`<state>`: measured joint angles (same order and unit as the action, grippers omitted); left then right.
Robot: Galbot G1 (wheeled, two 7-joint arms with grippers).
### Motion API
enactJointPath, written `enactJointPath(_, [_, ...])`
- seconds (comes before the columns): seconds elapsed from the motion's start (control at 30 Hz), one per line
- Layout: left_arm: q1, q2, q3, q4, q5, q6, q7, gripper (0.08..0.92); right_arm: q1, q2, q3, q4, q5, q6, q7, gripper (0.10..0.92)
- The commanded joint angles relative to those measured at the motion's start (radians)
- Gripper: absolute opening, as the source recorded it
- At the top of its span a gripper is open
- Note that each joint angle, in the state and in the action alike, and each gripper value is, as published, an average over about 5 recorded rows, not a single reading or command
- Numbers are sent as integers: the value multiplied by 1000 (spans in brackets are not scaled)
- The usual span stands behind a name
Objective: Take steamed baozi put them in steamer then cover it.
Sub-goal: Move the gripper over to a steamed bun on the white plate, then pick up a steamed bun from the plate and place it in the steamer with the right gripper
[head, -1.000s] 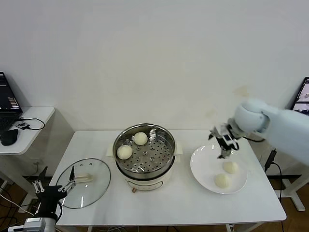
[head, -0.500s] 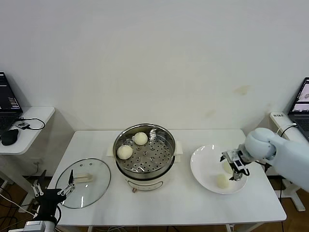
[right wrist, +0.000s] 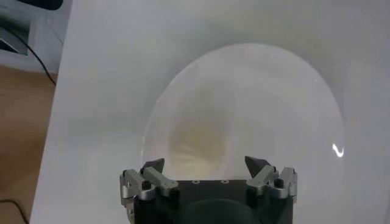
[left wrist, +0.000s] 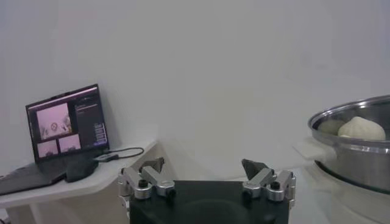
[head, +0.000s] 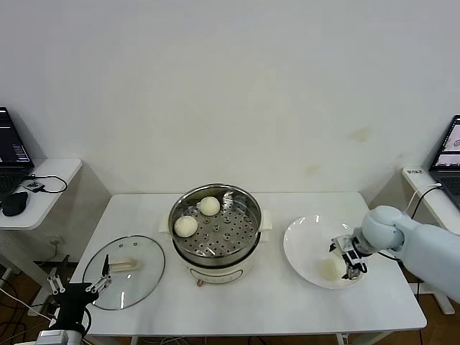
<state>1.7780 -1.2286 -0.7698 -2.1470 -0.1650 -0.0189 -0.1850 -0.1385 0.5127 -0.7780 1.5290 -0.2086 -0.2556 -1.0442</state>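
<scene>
The steamer (head: 215,228) stands mid-table with two baozi on its perforated tray, one at the back (head: 209,205) and one at the left (head: 185,226). The white plate (head: 305,248) lies to its right with one baozi (head: 330,268) showing. My right gripper (head: 348,260) is open and low over the plate, right beside that bun; a second bun there is hidden by it. In the right wrist view a cream bun (right wrist: 198,143) lies just ahead of my open right gripper (right wrist: 204,165). The glass cover (head: 126,272) lies flat at the table's left. My left gripper (head: 80,290) is open and parked high over the table's front-left corner.
A side table with a laptop (head: 11,154) and mouse (head: 13,204) stands at far left. Another laptop (head: 449,147) is at far right. The left wrist view shows the steamer's rim (left wrist: 359,119), a bun (left wrist: 362,128) and the laptop (left wrist: 67,122).
My right gripper has come down from above the plate's far edge to low over the buns on the plate. The left arm has sunk slightly.
</scene>
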Motion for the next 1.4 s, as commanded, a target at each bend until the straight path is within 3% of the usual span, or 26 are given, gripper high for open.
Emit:
enactJointPath(0.03, [0,0,1,1,0,0,0,823,-56,15,31,-35,-14,-5,6,809])
enactJointPath(0.73, [-4,-3,3,-2,-1,-1,-1,823,-58,54,42,-63,-10,-23,20,636])
enactJointPath(1.1, [-18,-1,11,0,-1,0,-2,823,32,17,21,-27,37,-28,9,596])
enactJointPath(1.4, [-31,8,11,-2,-8,0,-4,823,276,-23,-58,22,150,-38,-14,585])
